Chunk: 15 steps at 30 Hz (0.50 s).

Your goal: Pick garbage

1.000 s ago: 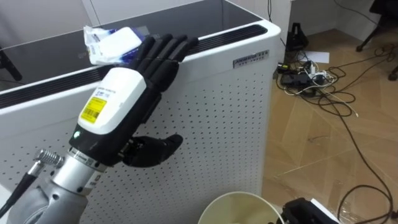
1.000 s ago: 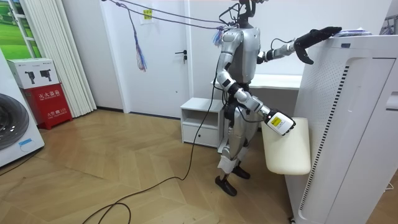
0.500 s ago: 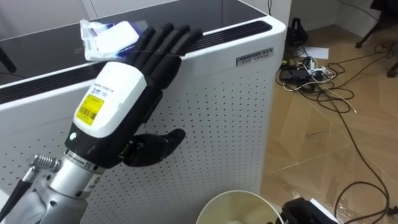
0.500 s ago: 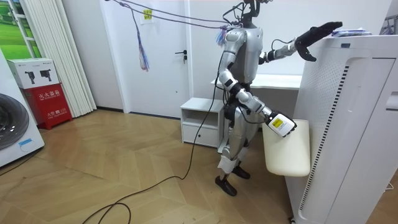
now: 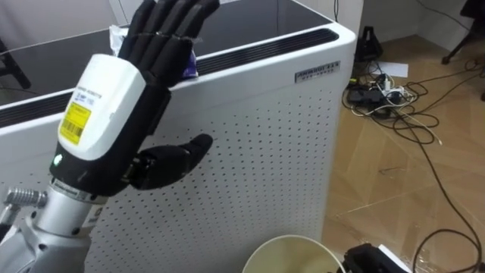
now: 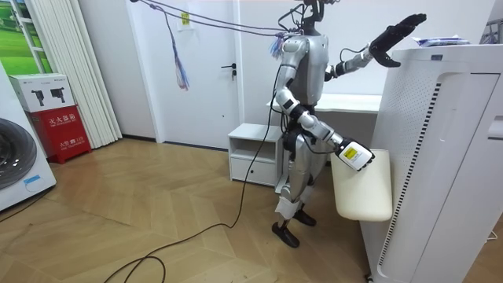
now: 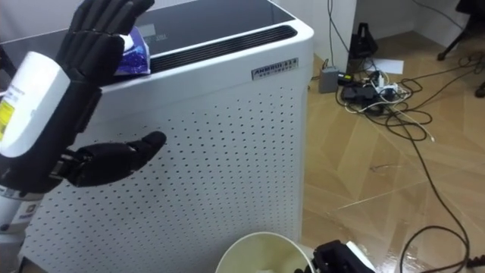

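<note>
Nearest the camera, the cream bin (image 5: 292, 240) hangs low at the robot's front, with the right robot hand (image 6: 351, 156) at its rim; its grip cannot be told. Above it the left robot hand (image 5: 114, 114) is held up and open, fingers straight and holding nothing, thumb jutting sideways before the perforated white cabinet (image 5: 250, 152). The garbage (image 7: 130, 51) — a crumpled white-and-blue wrapper — lies on the cabinet's top near the front edge, just beyond and below the left fingertips, which partly hide it, so its long axis cannot be told. The left hand is far nearer; only the top edge lies between. Cables (image 5: 386, 95) sprawl on the floor beyond.
</note>
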Tool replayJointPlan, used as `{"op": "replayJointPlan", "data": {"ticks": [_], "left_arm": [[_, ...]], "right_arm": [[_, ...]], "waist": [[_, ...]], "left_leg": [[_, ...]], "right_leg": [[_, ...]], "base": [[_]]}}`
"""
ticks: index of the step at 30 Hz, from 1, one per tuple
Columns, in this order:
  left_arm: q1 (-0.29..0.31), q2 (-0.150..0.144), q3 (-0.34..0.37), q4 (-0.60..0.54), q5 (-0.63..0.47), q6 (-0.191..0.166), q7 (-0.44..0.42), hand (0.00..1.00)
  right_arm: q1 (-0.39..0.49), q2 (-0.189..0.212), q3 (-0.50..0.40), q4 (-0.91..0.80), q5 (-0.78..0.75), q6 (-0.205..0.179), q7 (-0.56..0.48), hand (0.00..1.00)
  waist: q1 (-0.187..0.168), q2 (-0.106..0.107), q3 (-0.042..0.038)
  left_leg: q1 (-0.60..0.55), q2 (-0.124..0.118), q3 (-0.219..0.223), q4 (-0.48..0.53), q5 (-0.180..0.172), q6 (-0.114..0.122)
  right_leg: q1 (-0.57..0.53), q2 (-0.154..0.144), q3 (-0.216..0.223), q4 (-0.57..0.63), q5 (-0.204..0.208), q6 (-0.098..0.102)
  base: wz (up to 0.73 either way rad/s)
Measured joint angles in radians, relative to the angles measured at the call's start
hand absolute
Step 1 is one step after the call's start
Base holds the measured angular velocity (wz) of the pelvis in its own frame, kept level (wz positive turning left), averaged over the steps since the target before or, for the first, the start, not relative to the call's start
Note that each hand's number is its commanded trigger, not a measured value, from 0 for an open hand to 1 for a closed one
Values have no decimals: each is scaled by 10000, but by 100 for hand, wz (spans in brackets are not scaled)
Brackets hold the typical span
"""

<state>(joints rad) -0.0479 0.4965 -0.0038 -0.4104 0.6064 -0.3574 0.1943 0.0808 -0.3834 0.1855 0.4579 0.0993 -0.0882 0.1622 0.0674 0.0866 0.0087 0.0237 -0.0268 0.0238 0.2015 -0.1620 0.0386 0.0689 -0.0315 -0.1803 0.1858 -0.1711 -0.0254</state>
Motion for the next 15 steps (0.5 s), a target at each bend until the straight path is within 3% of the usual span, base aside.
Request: {"op": "replayJointPlan", "data": {"ticks": [15], "left_arm": [[-4, 1, 52, -240, 572, 8, 406, 0]], "right_arm": [[35, 87, 4, 14, 56, 0, -185, 100]], "waist": [[94, -9, 7]], "left_leg": [[61, 8, 11, -33, 2, 3]], "right_leg": [[34, 38, 122, -12, -1, -2]], "base": [[-2]]}}
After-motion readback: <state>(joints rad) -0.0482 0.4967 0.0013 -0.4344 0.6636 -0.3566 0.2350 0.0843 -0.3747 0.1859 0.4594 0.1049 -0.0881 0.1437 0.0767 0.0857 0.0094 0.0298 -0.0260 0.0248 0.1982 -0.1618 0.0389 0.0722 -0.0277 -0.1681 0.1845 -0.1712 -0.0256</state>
